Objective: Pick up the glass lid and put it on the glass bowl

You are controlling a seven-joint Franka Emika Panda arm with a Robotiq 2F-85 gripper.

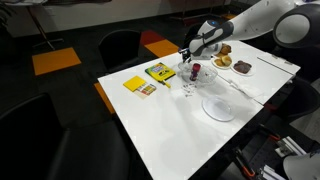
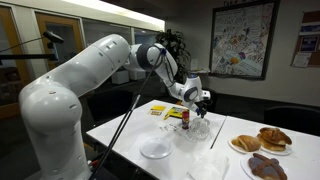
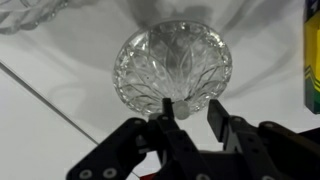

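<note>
Hovering above the white table (image 1: 150,120), the gripper (image 3: 190,113) has its jaws set to a narrow gap around the knob of the cut-glass piece judged to be the glass lid (image 3: 172,68); whether they bear on the glass cannot be told. Smooth cut glass offers little friction, so a shallow or off-centre pinch could let the lid slip, drop and chip itself or the neighbouring glassware (image 3: 30,12).
</note>
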